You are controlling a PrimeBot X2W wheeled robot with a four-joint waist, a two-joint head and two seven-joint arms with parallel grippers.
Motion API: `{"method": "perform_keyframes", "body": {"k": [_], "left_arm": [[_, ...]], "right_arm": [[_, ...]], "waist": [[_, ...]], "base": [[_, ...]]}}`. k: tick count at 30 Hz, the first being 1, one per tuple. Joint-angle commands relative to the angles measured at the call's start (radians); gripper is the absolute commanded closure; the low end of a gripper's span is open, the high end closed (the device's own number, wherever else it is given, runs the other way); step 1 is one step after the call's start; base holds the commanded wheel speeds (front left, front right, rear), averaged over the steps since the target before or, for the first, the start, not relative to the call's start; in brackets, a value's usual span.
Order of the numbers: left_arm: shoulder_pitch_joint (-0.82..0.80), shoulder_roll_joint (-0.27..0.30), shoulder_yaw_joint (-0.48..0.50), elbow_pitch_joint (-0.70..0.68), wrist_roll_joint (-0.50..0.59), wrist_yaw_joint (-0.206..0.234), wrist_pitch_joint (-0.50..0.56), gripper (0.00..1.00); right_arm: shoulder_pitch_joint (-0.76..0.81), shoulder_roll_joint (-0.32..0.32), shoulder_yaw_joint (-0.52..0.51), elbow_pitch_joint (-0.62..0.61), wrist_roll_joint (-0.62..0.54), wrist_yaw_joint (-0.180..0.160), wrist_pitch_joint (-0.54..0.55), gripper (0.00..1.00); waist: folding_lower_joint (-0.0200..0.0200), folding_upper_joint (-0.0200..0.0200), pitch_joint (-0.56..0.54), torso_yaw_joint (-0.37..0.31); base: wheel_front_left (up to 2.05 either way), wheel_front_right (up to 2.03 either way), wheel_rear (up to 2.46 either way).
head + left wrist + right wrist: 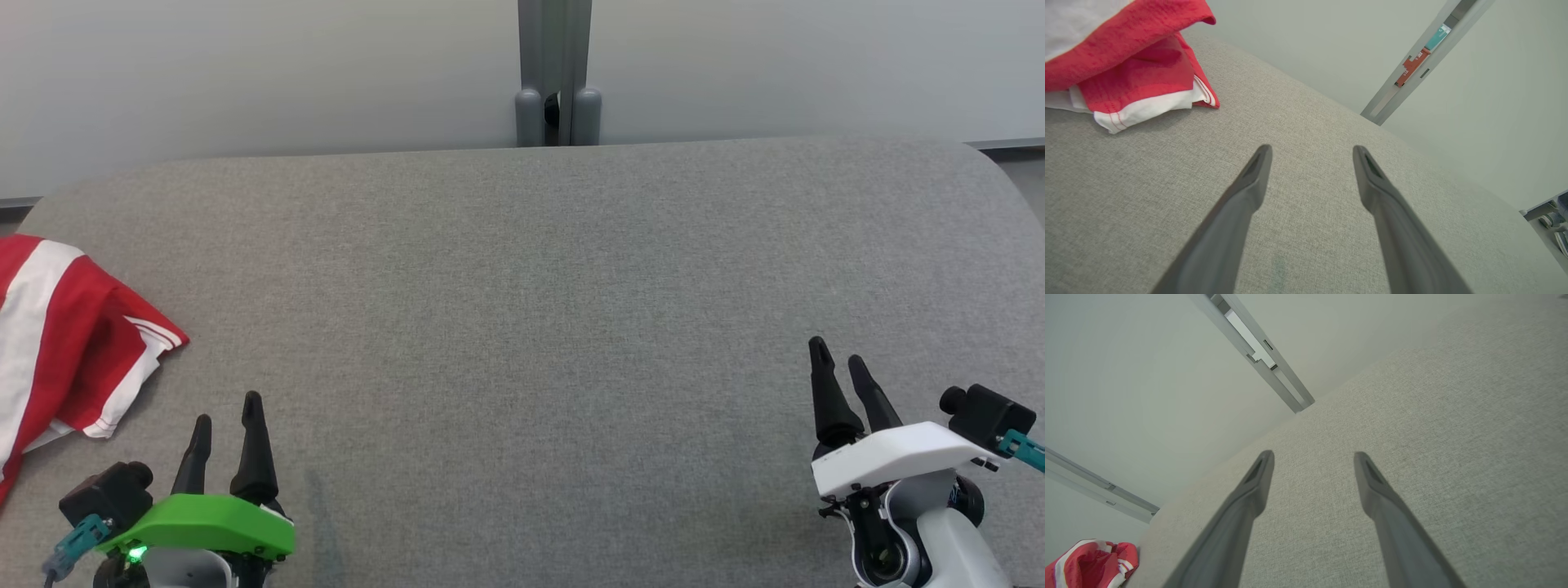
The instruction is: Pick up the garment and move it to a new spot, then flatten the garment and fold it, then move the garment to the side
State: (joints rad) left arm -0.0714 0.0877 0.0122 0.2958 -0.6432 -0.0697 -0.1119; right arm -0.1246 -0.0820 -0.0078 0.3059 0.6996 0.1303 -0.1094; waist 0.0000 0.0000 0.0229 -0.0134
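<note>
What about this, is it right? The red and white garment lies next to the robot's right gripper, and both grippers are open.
Not quite. The head view shows the red and white garment next to the left gripper, far from the right gripper. Both grippers are open.

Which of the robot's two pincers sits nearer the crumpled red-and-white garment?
The green-cased left pincer, close beside the crumpled red-and-white cloth garment; the white-cased right pincer stands far across the grey fabric surface.

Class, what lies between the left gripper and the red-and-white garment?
Bare grey tabletop lies between the left gripper and the garment, as the left wrist view shows.
</note>
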Motion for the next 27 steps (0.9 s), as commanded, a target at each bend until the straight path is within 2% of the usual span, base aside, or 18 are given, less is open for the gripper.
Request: {"method": "perform_keyframes", "body": {"k": [1,27], "left_arm": [[-0.003,0.014,-0.001,-0.013,0.035,0.008,-0.009,0.00],[0.023,0.019,-0.043,-0.019,0.314,0.040,-0.078,0.00]], "right_arm": [[-0.013,-0.002,-0.002,-0.014,-0.035,0.000,-0.013,0.00],[0.005,0.020,0.000,-0.030,-0.313,0.000,-0.081,0.00]], "waist": [[0.0000,0.0000,-0.001,-0.002],[0.0000,0.0000,0.003,-0.005]], "base": [[0.00,0.00,0.00],[0.00,0.00,0.00]]}}
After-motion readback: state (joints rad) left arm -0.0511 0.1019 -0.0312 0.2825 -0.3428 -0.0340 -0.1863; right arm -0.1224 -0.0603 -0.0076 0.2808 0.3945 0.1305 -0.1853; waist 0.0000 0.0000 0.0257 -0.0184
